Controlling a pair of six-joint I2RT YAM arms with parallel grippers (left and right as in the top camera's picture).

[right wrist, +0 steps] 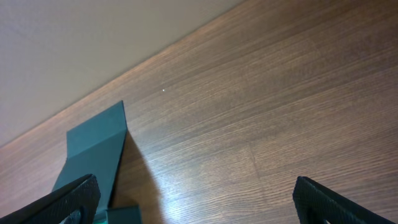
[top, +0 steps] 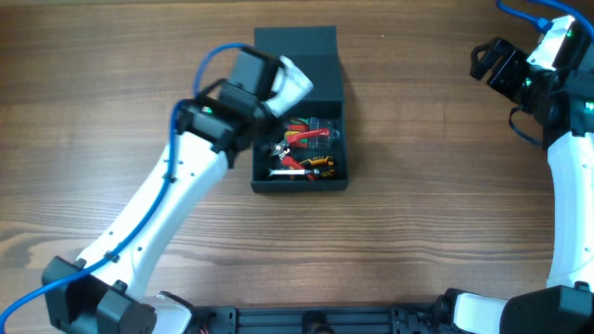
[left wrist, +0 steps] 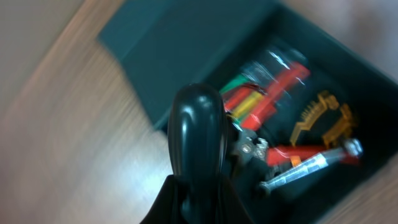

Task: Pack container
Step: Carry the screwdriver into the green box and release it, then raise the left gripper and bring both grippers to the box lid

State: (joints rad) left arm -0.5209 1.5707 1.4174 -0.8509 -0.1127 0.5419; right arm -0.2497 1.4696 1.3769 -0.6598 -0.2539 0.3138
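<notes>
Our left gripper [left wrist: 198, 134] hangs clenched over the tools [top: 306, 148] in the container [top: 302, 186], their markings too blurred for us to read; our right gripper [right wrist: 198, 198] gapes, well right of the container.

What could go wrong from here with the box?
1. The shut left gripper hangs well above the container; coming down on a wall could shift the box.
2. The lid flap is open at the back; the loosely piled tools might stop it closing flat.
</notes>
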